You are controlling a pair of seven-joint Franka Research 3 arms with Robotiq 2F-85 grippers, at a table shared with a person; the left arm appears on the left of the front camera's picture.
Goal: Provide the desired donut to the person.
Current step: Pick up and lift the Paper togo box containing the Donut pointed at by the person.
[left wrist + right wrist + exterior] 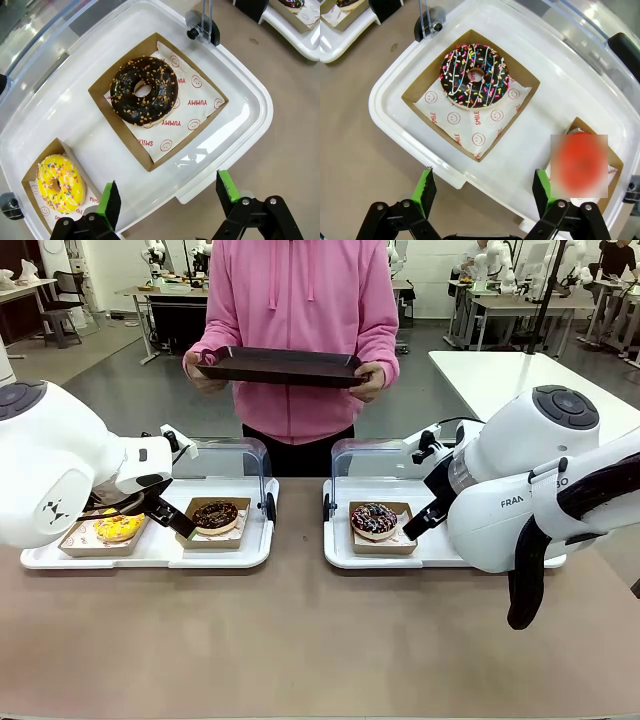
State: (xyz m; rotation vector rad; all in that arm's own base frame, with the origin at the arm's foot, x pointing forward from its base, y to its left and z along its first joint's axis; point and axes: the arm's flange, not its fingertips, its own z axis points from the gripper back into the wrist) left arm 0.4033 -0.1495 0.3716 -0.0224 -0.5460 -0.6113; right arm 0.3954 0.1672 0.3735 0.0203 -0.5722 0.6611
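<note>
Across the table, the person (300, 330) in a pink hoodie stands holding a dark tray (280, 367) level in both hands, above the table's far edge. Nearer the robot lie two white trays with clear lids raised at the back.

The left white tray (160, 558) holds a yellow sprinkled donut (118, 528) and, beside it, a chocolate donut with nut crumbs (215, 515), each in its own brown card box on printed paper. The left gripper (167, 195) hangs over this tray's near rim, between the two boxes. Its green-padded fingers are spread wide with nothing between them.

The right white tray (380, 562) holds a chocolate donut with coloured sprinkles (374, 520) in a similar box. The right gripper (484, 186) hovers above that tray's near rim, beside the box. Its fingers also stand fully apart and it grips nothing. Neither claw touches a donut.
</note>
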